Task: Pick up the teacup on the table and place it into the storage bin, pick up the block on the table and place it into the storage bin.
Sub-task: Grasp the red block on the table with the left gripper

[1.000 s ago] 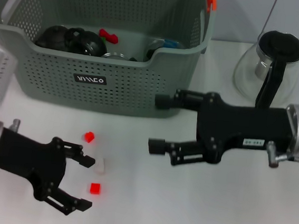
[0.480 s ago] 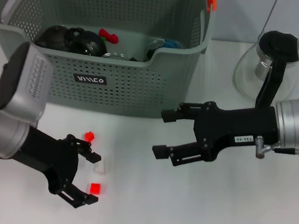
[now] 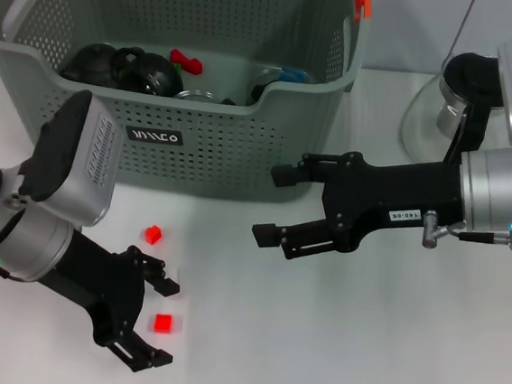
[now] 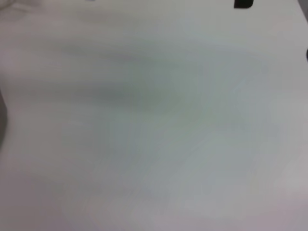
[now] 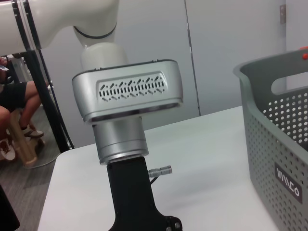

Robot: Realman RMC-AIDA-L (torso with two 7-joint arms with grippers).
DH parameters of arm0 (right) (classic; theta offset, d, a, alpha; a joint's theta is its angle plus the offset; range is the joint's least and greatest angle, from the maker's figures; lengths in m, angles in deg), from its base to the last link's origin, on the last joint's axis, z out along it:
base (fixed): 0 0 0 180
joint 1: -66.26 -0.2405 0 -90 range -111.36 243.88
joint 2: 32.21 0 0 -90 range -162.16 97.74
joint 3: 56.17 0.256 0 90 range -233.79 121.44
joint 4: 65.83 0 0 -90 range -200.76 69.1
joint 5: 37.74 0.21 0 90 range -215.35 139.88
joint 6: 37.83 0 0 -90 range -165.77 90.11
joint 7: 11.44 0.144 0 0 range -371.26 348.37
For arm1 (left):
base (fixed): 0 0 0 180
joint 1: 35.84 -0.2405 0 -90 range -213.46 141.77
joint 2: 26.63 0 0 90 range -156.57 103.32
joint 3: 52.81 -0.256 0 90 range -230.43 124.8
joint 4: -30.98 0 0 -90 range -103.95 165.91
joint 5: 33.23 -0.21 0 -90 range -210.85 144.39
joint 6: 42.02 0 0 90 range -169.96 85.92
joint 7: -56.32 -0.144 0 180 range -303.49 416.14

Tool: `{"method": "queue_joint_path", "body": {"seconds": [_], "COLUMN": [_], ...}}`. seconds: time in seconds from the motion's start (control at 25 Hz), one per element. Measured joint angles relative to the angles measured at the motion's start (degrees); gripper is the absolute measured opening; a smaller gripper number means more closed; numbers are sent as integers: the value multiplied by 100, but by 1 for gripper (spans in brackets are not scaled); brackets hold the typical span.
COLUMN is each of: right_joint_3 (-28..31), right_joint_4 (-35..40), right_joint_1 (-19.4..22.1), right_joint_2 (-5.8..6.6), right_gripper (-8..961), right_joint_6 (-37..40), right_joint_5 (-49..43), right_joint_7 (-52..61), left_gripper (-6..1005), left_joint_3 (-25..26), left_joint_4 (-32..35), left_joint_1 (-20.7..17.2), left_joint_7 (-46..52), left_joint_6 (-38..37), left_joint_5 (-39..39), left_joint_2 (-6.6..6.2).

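The bin (image 3: 187, 154) stands at the back of the table (image 3: 386, 350) and already holds several dark items, along with something red and something blue; whether the teacup is among them cannot be told, but no teacup stands on the table. By that reading the cup step looks done or at least not in hand. 2 small red blocks lie on the table in front of the bin: 1 block (image 3: 163, 323) sits between the spread fingers of the left gripper (image 3: 155, 320), untouched, and a second red piece (image 3: 152, 234) lies just beyond it, nearer the bin. The block step is therefore at the approach, with grasp, lift and drop left. The right gripper (image 3: 273, 205) hovers empty, fingers apart, beside the bin's front corner, near a carafe (image 3: 426, 118).
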Motion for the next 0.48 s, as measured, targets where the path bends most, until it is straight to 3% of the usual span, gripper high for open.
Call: {"method": "queue_joint_path", "body": {"seconds": [0.32, 0.48], "right_joint_3": [-4, -1], "right_joint_4": [-41, -43], "right_joint_1": [-31, -34], "right_joint_2": [-3, -3], "right_gripper": [932, 932], "right_joint_6": [-95, -103], "right_joint_5": [-1, 18], "right_joint_7": [-36, -36], "left_gripper": [865, 745], "left_joint_3": [-134, -290], "left_joint_4": [-88, 37], "left_joint_1": [-22, -59], "left_joint_7": [50, 72], "left_joint_6": [374, 348], "left_joint_5": [-103, -144], "left_joint_2": [13, 7]}}
